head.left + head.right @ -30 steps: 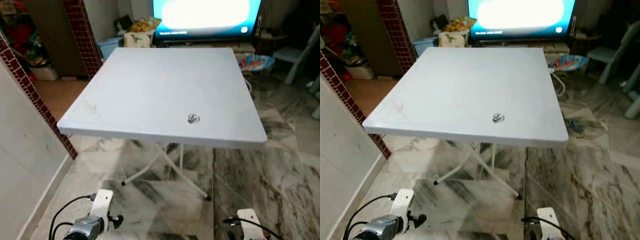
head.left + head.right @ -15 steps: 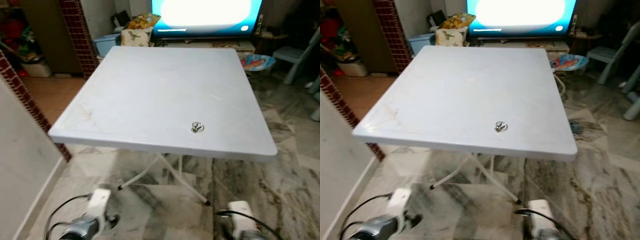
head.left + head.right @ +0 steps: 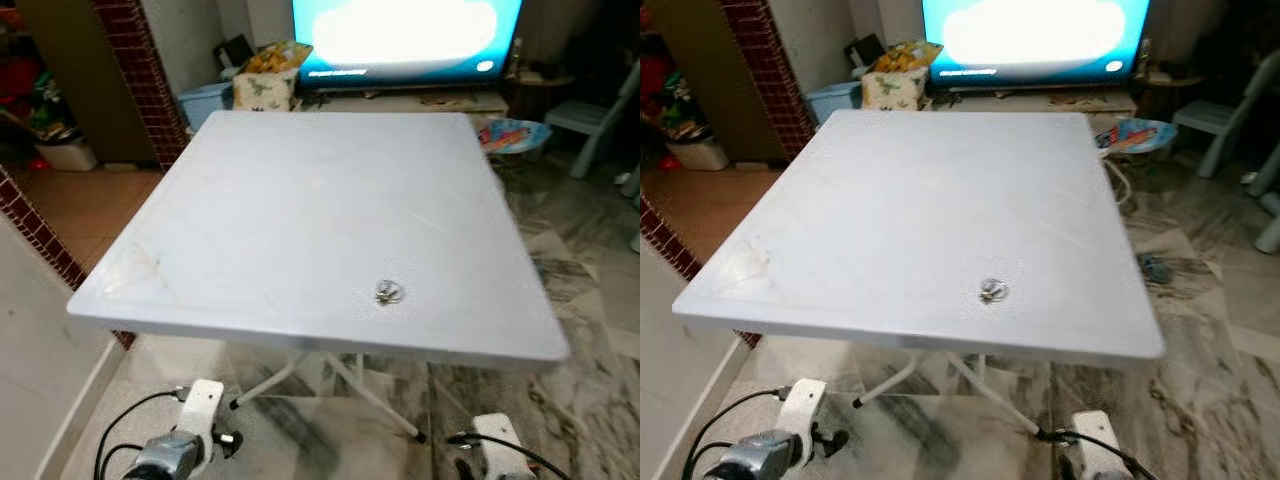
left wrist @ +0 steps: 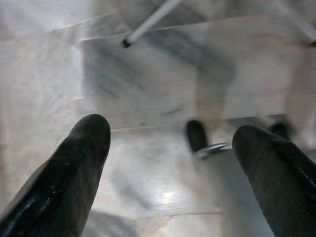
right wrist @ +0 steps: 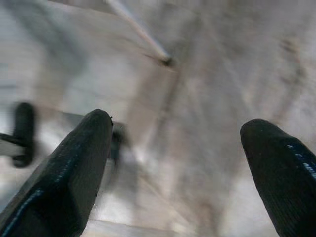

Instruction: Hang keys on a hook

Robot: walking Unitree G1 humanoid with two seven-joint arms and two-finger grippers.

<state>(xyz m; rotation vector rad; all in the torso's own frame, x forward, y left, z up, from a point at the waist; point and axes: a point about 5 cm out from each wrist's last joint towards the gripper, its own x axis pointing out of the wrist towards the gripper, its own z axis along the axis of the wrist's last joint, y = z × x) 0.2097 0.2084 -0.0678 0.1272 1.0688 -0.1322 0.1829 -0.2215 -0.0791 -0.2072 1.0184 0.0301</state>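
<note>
On the white table (image 3: 300, 200), near its front edge and right of centre, lie the keys (image 3: 388, 292), a small metal bunch, untouched. Compared with a second ago the table fills more of the head views and the keys sit lower in them: the camera has moved closer, so the robot is probably approaching for the pick-up. No hook can be made out. Both arms hang low below the table's front edge. The wrist views add what the head views lack: the left gripper (image 4: 170, 168) and right gripper (image 5: 177, 173) each have fingers spread wide over marble floor (image 3: 1200, 340), holding nothing.
</note>
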